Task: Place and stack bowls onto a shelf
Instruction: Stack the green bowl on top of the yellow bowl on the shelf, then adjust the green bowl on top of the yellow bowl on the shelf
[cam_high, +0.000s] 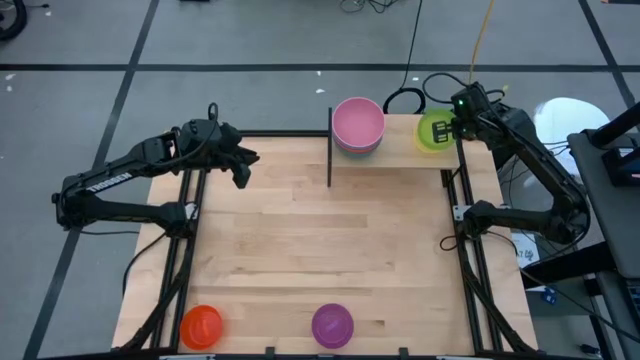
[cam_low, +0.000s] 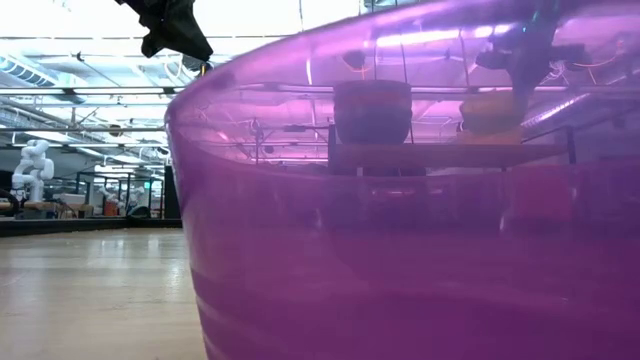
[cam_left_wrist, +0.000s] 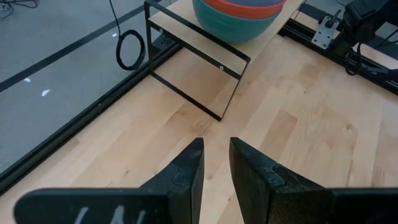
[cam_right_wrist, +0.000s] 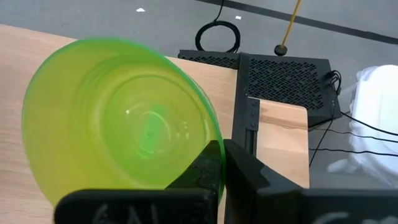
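Observation:
The shelf (cam_high: 400, 152) stands at the table's far edge. On its left end rests a stack of bowls (cam_high: 358, 126) with a pink one on top; the left wrist view shows a teal bowl (cam_left_wrist: 239, 23) at the bottom of the stack. My right gripper (cam_right_wrist: 222, 152) is shut on the green bowl (cam_high: 434, 132) over the shelf's right end. My left gripper (cam_high: 240, 166) hovers over the table's far left, a little way left of the shelf, open by a narrow gap and holding nothing. An orange bowl (cam_high: 201, 325) and a purple bowl (cam_high: 332, 325) sit at the near edge. My right gripper pinches the green bowl's rim (cam_right_wrist: 208, 127) on its right side between the two fingers, reaching in from the table's right and slanting down. The bowl tilts with its opening toward the wrist camera. Whether its base touches the shelf board I cannot tell.
The purple bowl (cam_low: 400, 250) fills most of the low view, and the shelf shows only dimly through it. Black frame rails (cam_high: 185, 230) run along the table's left and right sides. Bare wood lies between the shelf and the two near bowls.

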